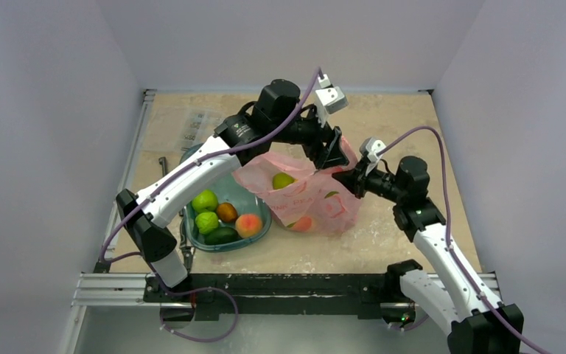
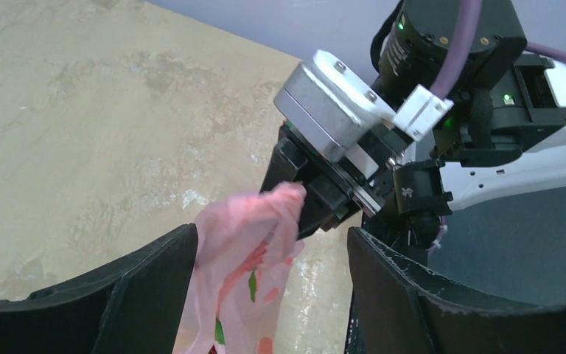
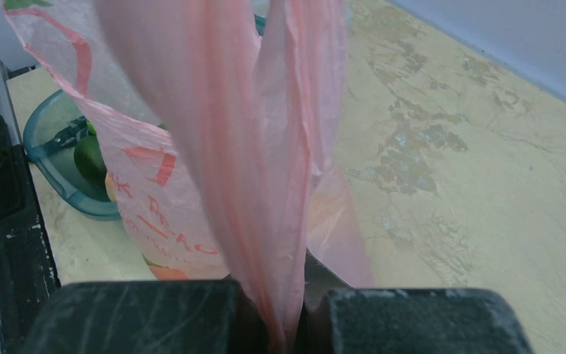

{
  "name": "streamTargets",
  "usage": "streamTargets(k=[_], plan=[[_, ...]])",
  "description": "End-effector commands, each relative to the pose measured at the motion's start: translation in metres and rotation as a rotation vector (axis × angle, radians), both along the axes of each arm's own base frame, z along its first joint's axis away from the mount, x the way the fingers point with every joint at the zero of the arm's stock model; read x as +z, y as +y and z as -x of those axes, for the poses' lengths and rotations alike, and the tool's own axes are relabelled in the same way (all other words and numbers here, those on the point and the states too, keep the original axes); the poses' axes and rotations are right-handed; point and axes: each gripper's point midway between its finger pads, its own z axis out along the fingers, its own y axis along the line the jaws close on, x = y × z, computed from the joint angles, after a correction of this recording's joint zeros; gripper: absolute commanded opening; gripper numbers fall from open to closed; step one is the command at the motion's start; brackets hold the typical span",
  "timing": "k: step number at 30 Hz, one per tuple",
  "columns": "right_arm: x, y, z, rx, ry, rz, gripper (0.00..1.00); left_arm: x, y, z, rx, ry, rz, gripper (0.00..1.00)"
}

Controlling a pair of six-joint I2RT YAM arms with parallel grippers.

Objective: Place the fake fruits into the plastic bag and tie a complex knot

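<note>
The right gripper (image 3: 286,324) is pinching one bunched handle (image 3: 265,184) of the pink plastic bag (image 1: 317,203), lifting it near the middle of the worktop, a little toward the right edge. The left gripper (image 2: 273,240) is hanging wide apart, straddling pink film without clamping it. Fake fruits (image 1: 221,217) are lying in the teal tub (image 1: 264,221) toward the near left corner, so loading looks unfinished. The right arm should be letting go of the handle, while the left is closing on it.
</note>
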Motion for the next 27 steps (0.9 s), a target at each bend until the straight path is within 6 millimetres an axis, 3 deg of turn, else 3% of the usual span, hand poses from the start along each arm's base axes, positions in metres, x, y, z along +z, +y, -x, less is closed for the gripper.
streamTargets(k=[1,5,8,9,10,11,13,16,20,24,27], plan=[[0.024,0.006,-0.006,-0.029,-0.108,0.012,0.0,0.025,-0.007,-0.01,0.084,0.03,0.086,0.7],[0.027,0.011,-0.008,-0.049,-0.128,0.01,0.0,0.018,-0.008,-0.013,0.106,0.055,0.073,0.43],[0.03,0.014,-0.004,-0.032,-0.131,0.002,0.03,0.012,0.0,-0.018,0.134,0.034,0.041,0.09],[0.03,0.015,-0.002,-0.021,-0.128,0.006,0.13,0.015,0.004,-0.017,0.117,0.028,0.049,0.0],[0.032,0.016,0.003,0.002,-0.122,0.007,0.27,0.017,0.007,-0.015,0.08,0.028,0.072,0.0],[0.036,0.02,0.008,0.033,-0.102,-0.005,0.51,0.025,0.01,-0.007,0.017,0.022,0.111,0.0],[0.042,0.024,0.02,0.105,-0.087,0.024,0.77,0.032,0.017,0.005,-0.086,-0.03,0.15,0.0],[0.073,0.036,0.037,0.24,-0.134,0.001,0.94,0.034,0.025,0.021,-0.209,-0.156,0.161,0.0],[0.102,0.047,0.032,0.25,-0.18,-0.166,0.94,0.04,0.026,0.029,-0.265,-0.187,0.191,0.0],[0.08,0.058,0.006,0.221,-0.158,-0.2,0.87,0.051,0.026,0.034,-0.278,-0.193,0.241,0.0],[0.071,0.068,-0.01,0.204,-0.165,-0.248,0.69,0.057,0.026,0.033,-0.272,-0.192,0.254,0.0]])
